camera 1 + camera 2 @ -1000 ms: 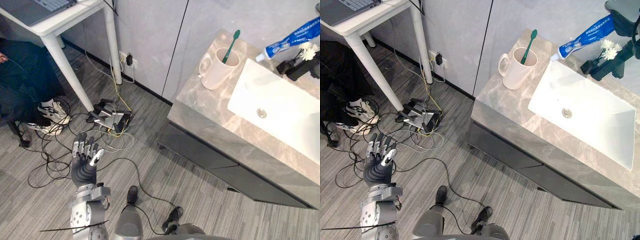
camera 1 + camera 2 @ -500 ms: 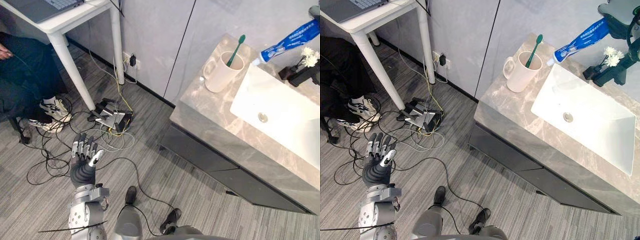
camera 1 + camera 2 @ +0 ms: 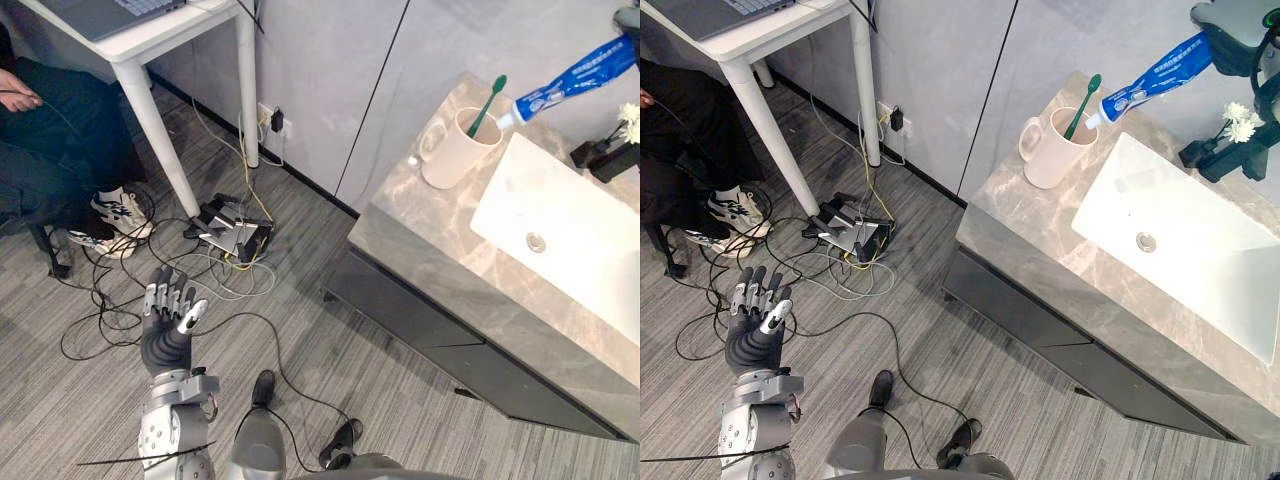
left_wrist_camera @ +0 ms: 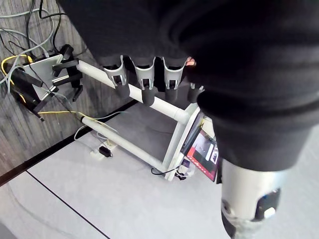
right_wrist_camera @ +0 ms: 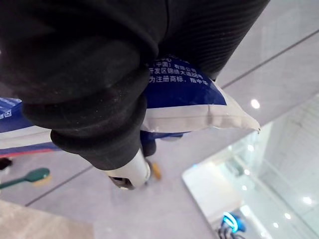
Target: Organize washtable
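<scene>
- The right hand (image 3: 1232,22) is closed round the tail end of a blue-and-white soft plastic toothpaste tube (image 3: 1155,72). It holds the tube in the air, with the capped nose sloping down and away from the hand.
- The tube looks light and squashy. A hard squeeze would probably buckle it, and its glossy skin may slip. The flat crimped tail, close up in the right wrist view, is likely its stiffest part. Held there, though, the long nose is free to swing.
- Just past the tube's nose stands a cream ceramic mug (image 3: 1048,160) with a green plastic toothbrush (image 3: 1081,103) leaning in it. I cannot tell whether the cap touches the brush.
- The mug sits near the far corner of the grey marble-look counter (image 3: 1040,245). A nudge from the nose could tip it or knock the brush out.
- Below and in front of the hand lies a white rectangular basin (image 3: 1200,250), which gives open room to lower into.
- Just beneath the hand is a black vase of white flowers (image 3: 1238,125), so there is little room there.
- The left hand (image 3: 753,325), fingers straight, hangs over the floor, well apart.
</scene>
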